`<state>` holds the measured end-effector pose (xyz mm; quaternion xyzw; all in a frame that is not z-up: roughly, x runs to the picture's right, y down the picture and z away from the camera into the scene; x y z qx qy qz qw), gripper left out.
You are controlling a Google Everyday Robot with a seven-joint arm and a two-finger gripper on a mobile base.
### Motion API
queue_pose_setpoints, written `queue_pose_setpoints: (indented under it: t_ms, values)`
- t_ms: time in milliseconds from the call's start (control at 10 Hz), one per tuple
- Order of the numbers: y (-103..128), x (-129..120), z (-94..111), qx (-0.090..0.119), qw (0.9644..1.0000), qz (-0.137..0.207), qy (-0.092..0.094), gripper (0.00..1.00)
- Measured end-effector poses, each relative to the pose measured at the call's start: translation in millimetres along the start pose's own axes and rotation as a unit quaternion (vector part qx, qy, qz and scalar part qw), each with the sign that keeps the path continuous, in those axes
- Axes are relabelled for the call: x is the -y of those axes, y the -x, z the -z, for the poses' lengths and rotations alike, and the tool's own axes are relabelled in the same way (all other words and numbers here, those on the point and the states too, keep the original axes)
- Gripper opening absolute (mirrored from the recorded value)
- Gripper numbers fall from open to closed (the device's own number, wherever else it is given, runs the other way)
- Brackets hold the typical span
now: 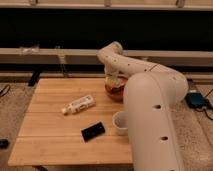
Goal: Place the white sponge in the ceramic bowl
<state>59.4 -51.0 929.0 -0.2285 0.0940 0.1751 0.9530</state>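
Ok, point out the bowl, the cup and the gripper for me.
bowl (pixel 113 93): camera view, left rim.
cup (pixel 119 122): camera view, left wall.
gripper (pixel 114 80): camera view, arm's tip just above the bowl.

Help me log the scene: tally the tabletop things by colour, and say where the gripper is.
White: 2, bottle, cup
Black: 1, rectangle
Reddish-brown: 1, ceramic bowl
Total: 4
The gripper is down at the bowl.

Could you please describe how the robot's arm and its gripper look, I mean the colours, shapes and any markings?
The arm is smooth, glossy white, made of thick rounded tube-like segments with curved elbow joints. A few small dark round holes mark the big lower segment. No loose cables show. The gripper, over the ceramic bowl, looks pale as well; its details cannot be told.
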Motion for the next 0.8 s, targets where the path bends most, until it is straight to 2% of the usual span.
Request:
queue_pose_setpoints:
  t_ms: [500, 800]
  values:
    - [-7.8, -0.6, 7.4, -0.029, 0.9992, 0.018, -0.020, 0.80]
    - [-4.4, -1.9, 8.0, -0.029, 0.9991, 0.023, -0.020, 0.80]
